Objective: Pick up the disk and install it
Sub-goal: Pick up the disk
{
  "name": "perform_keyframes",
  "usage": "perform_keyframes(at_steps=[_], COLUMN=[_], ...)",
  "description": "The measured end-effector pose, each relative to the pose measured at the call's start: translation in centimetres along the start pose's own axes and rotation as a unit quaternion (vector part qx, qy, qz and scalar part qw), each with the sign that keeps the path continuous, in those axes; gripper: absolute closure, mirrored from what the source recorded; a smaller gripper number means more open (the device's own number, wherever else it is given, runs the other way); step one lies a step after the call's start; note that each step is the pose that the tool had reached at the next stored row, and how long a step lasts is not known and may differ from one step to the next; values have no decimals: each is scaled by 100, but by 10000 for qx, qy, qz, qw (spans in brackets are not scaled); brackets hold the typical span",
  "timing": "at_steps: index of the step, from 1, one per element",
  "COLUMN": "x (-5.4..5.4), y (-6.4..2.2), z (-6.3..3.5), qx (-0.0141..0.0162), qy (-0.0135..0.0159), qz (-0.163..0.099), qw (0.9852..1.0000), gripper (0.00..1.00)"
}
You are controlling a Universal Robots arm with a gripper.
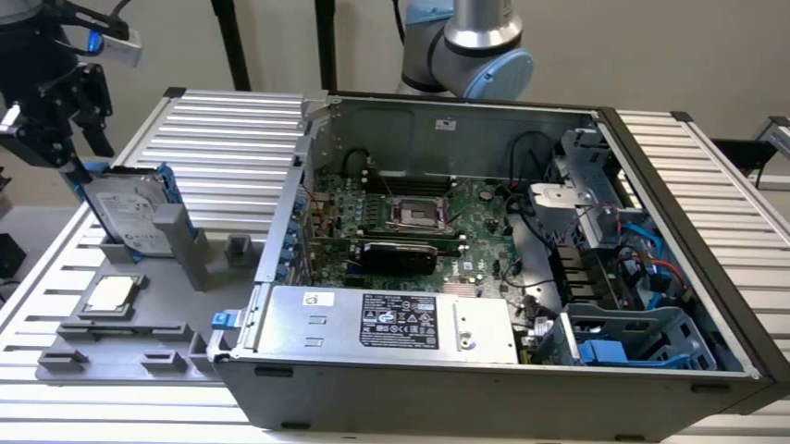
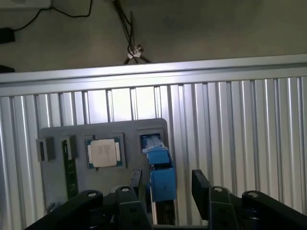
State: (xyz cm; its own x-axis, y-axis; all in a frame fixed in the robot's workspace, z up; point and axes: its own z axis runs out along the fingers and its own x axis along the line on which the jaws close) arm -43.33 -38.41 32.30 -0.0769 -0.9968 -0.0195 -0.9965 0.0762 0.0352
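Nearest in the exterior view, at five o'clock, the open computer case (image 1: 494, 398) is seen. A long silver box (image 1: 395, 324) runs along its front and a blue-grey plastic cage (image 1: 635, 338) sits in its corner. At eight o'clock a grey fixture tray (image 1: 161, 333) is laid on the ribbed table (image 1: 235, 120), with a small square chip (image 1: 109, 294) seated in it.

Further back, at ten o'clock, the disk (image 1: 128, 211) is stood on edge in a slot of that tray, not yet lifted. Directly above it the gripper (image 1: 72, 139) is held — jaws spread wide, nothing gripped. In the wrist view the fingers (image 2: 136, 184) are seen to straddle the disk's blue frame (image 2: 160, 177), apart from it, the gap narrower on one side.

A lopsided closure is to be feared: one finger could meet the frame first, and the disk could be tipped or jammed in its slot. Were only the plastic rim pinched, the grip could slip — and the drive be dropped onto the tray.
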Motion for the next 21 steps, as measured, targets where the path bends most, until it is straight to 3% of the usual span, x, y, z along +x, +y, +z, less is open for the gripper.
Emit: perform_keyframes(at_steps=[8, 13, 21], x=[3, 4, 7], y=[-6, -8, 4], z=[116, 183, 314], qx=[3, 36, 58], qy=[77, 91, 94], qz=[-149, -157, -243], qw=[9999, 9998, 9996], gripper=[46, 46, 46])
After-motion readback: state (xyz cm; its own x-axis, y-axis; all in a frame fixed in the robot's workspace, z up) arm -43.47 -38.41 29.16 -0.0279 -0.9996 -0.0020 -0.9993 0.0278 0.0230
